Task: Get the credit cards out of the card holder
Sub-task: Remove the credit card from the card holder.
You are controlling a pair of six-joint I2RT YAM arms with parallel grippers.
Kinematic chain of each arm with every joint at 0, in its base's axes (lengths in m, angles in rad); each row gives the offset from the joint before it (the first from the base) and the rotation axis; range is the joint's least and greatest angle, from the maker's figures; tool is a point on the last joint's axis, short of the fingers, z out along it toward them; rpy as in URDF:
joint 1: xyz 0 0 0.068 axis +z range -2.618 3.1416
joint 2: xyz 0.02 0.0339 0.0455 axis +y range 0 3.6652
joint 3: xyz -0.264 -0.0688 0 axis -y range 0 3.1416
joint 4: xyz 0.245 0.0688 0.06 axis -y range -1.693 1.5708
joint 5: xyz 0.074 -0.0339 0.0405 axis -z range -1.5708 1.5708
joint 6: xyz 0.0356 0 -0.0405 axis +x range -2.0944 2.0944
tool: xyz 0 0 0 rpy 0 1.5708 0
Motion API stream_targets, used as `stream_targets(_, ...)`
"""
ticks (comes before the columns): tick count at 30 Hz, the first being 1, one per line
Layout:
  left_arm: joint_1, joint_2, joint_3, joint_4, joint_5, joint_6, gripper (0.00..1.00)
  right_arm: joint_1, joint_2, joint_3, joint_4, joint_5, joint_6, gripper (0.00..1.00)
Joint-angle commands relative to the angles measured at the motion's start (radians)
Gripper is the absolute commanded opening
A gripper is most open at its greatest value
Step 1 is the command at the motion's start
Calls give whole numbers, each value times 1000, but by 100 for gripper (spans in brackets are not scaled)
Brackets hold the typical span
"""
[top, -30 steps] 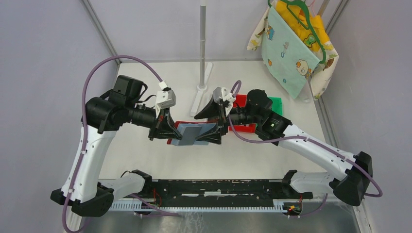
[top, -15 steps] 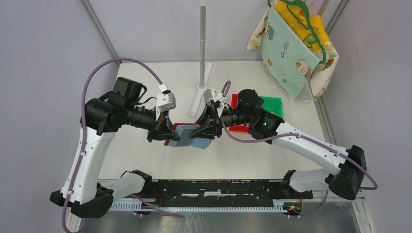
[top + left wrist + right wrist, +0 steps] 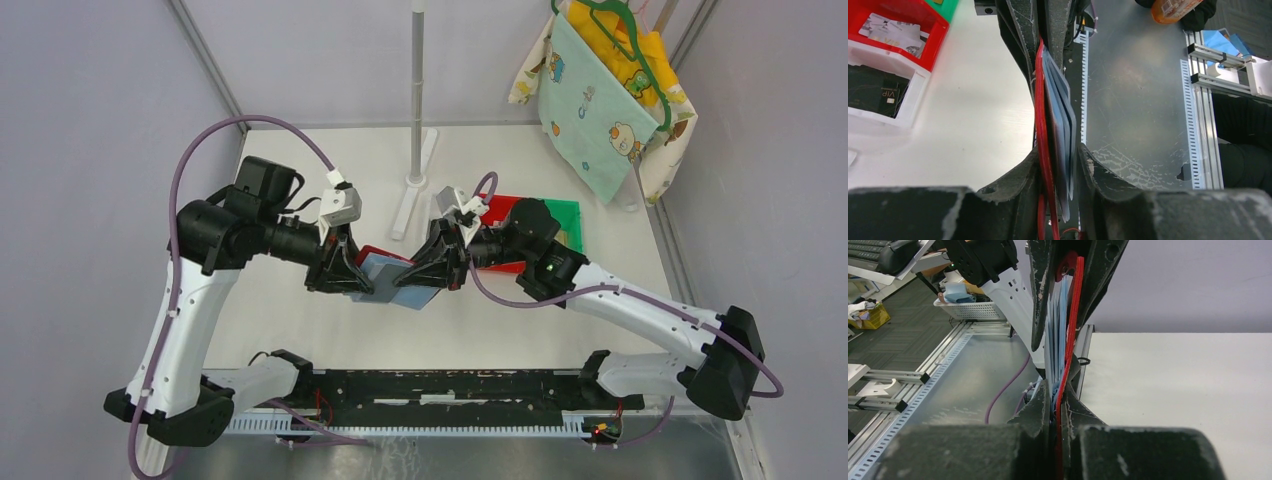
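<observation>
**Top external:** Both arms meet above the middle of the table [image 3: 300, 320] and carry the card holder [image 3: 372, 254] in the air between them. The left gripper [image 3: 352, 276] is at its left end and the right gripper [image 3: 434, 272] at its right end. The grey-blue credit cards [image 3: 400, 290] fan out of the red cover toward the near edge, and none of them is free of it. The step in hand looks like settling which gripper anchors the holder and which one draws a card. It would go best with one gripper clamped on the red cover alone, while the other nips only an exposed card edge and pulls along the line of the pocket. There is open table on the near side. The stand's base [image 3: 410, 215] is just behind the grippers, and the red bin [image 3: 505, 208] sits behind the right wrist, so a pull should go toward the near side or sideways.

**Left wrist:** The holder is seen edge-on. The red cover lies against one of the left fingers [image 3: 1015, 182] and the outermost card just meets the other. Whether they press or merely flank it cannot be told. A white tray [image 3: 915, 80] holding a dark card lies well off to the side.

**Right wrist:** The right fingers [image 3: 1040, 412] are pressed nearly together, pinching the red cover and the card ends in one bite. With that hold, any pull would likely drag the holder along, so the bite should shift onto the cards alone.
</observation>
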Motion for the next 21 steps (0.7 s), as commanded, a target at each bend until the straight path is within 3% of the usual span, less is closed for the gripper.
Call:
stream_targets(1, -2, 6, 53, 24, 69, -1, 35, 6, -45, -11, 155, -41, 44, 0)
stream_targets(4, -2, 11, 66, 24, 79, -5, 34, 6, -47, -21, 176, -56, 58, 0)
stream_targets(7, -1, 10, 67, 24, 82, -6, 16, 7, -45, -16, 161, -48, 60, 0)
stream_targets(9, -2, 12, 71, 26, 72, -6, 3, 4, -43, 4, 104, -28, 43, 25)
stream_targets(12, -3, 16, 79, 32, 43, -10, 2, -5, -41, 10, 28, -18, 26, 39)
stream_targets(21, -1, -11, 81, 90, -45, -35, 2, -49, -108, -85, 6, 5, 46, 54)
